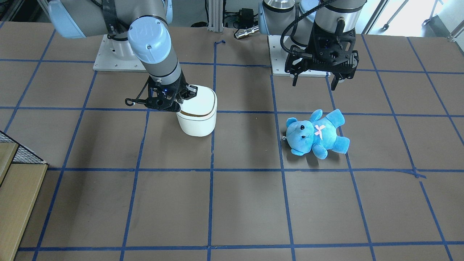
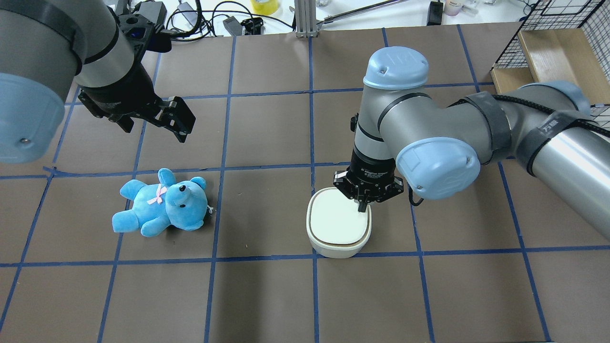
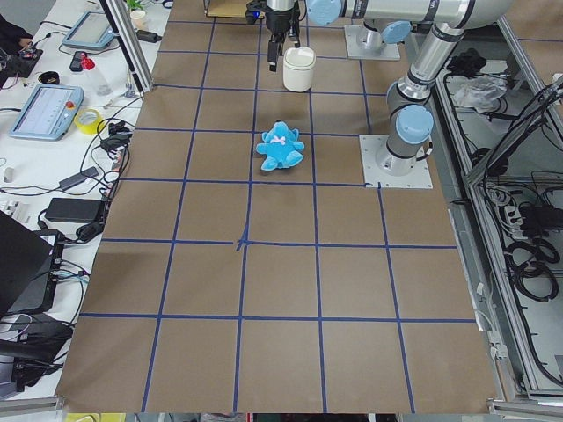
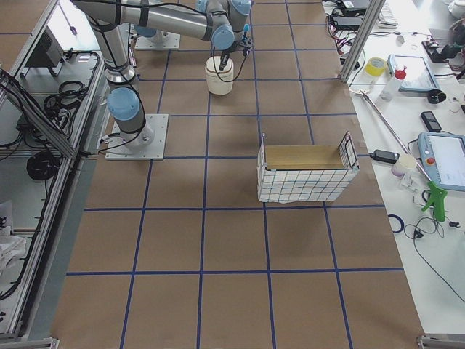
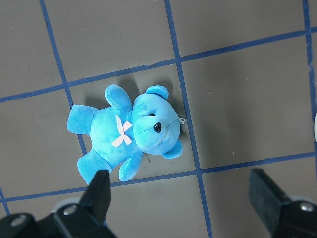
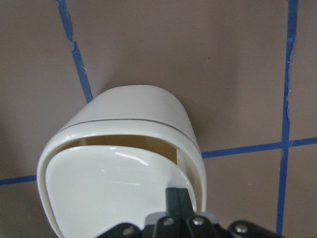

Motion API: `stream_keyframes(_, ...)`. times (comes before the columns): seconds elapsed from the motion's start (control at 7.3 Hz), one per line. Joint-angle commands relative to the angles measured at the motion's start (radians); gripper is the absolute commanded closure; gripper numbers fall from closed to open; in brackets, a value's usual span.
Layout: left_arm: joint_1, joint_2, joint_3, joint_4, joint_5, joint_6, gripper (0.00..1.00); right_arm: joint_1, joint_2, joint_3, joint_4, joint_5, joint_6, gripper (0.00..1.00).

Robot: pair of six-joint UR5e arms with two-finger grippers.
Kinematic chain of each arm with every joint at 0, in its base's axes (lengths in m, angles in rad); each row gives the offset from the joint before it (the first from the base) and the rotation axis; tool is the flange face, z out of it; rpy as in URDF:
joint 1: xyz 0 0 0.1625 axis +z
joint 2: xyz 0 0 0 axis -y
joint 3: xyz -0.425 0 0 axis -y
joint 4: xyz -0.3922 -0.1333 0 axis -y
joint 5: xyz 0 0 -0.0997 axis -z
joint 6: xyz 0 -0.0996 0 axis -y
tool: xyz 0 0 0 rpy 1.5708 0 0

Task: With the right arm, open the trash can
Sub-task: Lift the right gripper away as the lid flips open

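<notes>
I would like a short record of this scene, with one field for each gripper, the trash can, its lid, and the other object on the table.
right gripper: shut, fingertips on the lid near one edge
left gripper: open, holding nothing, in the air near the teddy bear, not touching it
trash can: white, upright on the table
lid: tilted, with a gap open at the edge by the right gripper
teddy bear: blue, lying on its back, apart from the trash can
</notes>
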Motion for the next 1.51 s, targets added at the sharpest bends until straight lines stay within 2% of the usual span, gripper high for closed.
stream_keyframes(0.0,0.000,0.000,0.000,0.000,0.000,0.000,0.00,-0.005,-0.006,-0.092,0.024,-0.010,0.030,0.66)
stream_keyframes(0.14,0.000,0.000,0.000,0.000,0.000,0.000,0.00,-0.012,-0.013,-0.144,0.026,-0.023,0.024,0.27)
stream_keyframes(0.27,0.000,0.000,0.000,0.000,0.000,0.000,0.00,-0.018,-0.013,-0.197,0.026,-0.067,0.015,0.00)
stream_keyframes(0.41,0.000,0.000,0.000,0.000,0.000,0.000,0.00,-0.021,-0.013,-0.219,0.026,-0.114,0.006,0.00)
stream_keyframes(0.82,0.000,0.000,0.000,0.000,0.000,0.000,0.00,-0.128,-0.067,-0.219,0.035,-0.113,-0.196,0.00)
stream_keyframes(1.1,0.000,0.000,0.000,0.000,0.000,0.000,0.00,-0.216,-0.107,-0.219,0.113,-0.112,-0.337,0.00)
stream_keyframes(1.37,0.000,0.000,0.000,0.000,0.000,0.000,0.00,-0.236,-0.139,-0.221,0.179,-0.118,-0.349,0.00)
